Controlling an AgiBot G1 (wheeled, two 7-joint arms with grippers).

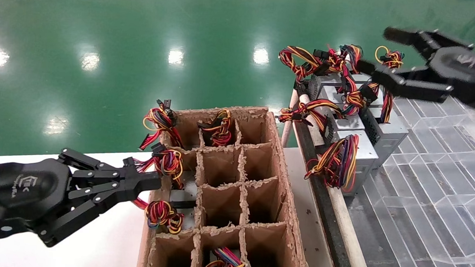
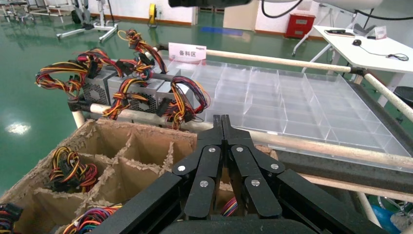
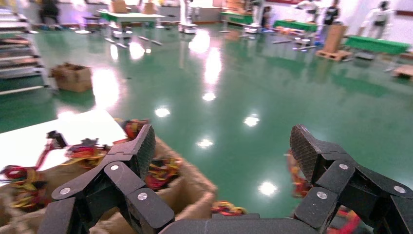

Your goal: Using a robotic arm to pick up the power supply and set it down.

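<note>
Right gripper (image 1: pixel 382 53): jaws spread wide, empty, above the wire bundles.
Left gripper (image 1: pixel 155 182): fingers pressed together, beside the cardboard box (image 1: pixel 286 201).
Power supply (image 1: pixel 362 156): at the clear tray's (image 1: pixel 433 200) edge; probably heavy, rigid; grasp casing, not wires.
Room: glossy green floor (image 1: pixel 145 35).

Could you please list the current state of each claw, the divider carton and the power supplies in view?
Right claw: open, empty, raised above the power supplies on the tray.
Left claw: shut, empty, at the carton's left edge.
Cardboard divider carton: open-topped, some cells hold power supplies, several empty.
Power supplies on the clear tray: standing in a row, wire bundles up.
Clear compartment tray: mostly unfilled.
</note>
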